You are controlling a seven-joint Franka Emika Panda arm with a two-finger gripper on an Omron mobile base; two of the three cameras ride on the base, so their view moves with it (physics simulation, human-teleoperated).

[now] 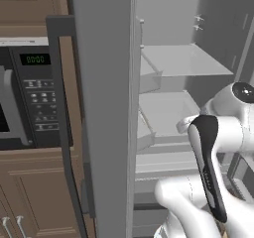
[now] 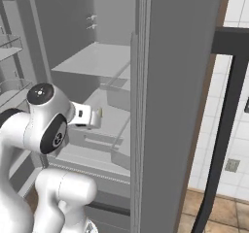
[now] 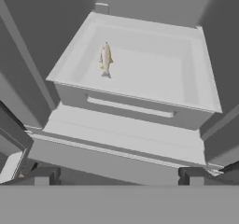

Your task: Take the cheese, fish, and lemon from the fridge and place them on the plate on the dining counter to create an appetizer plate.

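Observation:
The fridge (image 1: 184, 59) stands open, showing pale grey shelves and a drawer. The fish (image 3: 106, 59), small and silvery-tan, lies in the left half of a shallow grey drawer tray (image 3: 186, 111) in the hand view. My gripper (image 3: 117, 176) hovers in front of and above that tray, well short of the fish. Its two dark fingertips (image 3: 42, 175) are spread wide with nothing between them. In the right base view my white wrist (image 2: 85, 115) reaches into the fridge at middle-shelf height. The cheese, the lemon, the plate and the dining counter are out of view.
The open fridge doors (image 1: 106, 113) (image 2: 180, 106) flank the arm on both sides, each with a dark bar handle (image 2: 228, 110). A black microwave (image 1: 34, 98) sits in wood cabinets to the left. A white tiled wall (image 2: 233, 144) is at the right.

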